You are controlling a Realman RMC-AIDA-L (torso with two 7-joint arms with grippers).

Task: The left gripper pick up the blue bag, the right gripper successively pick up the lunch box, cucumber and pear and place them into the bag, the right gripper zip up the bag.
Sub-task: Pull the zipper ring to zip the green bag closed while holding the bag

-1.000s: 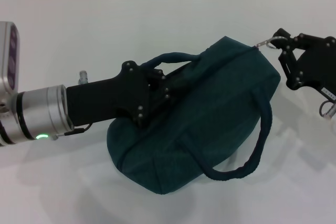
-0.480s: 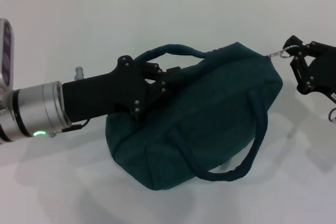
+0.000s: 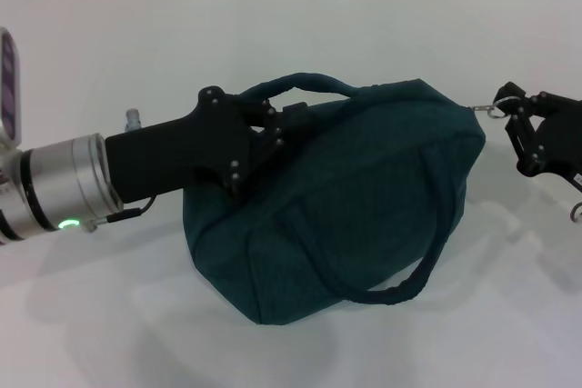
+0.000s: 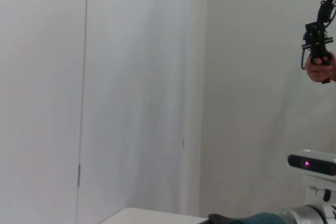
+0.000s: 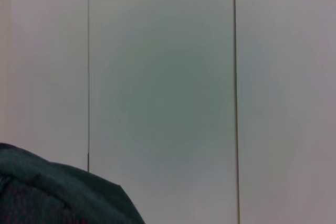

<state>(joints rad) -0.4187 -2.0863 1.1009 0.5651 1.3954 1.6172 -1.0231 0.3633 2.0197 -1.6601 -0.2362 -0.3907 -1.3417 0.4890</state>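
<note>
Head view shows the blue bag [image 3: 355, 197] lying bulky on the white table [image 3: 136, 52], its top seam looking drawn together from one end to the other, so the zipping appears nearly or fully done. Its left gripper [image 3: 273, 129] has its fingers clamped on the fabric beside the far loop handle [image 3: 305, 85], steadying that end. At the opposite end the right gripper [image 3: 509, 111] sits just off the bag's corner with its fingers pinched around the small metal ring pull [image 3: 488, 111]. To finish cleanly, the pull should travel straight along the seam's line while the left gripper keeps the fabric taut against it; any sideways tug would likely lift or skew the bag rather than seat the slider. No lunch box, cucumber or pear is visible, presumably because they are inside. Both wrist views show mostly wall.
</note>
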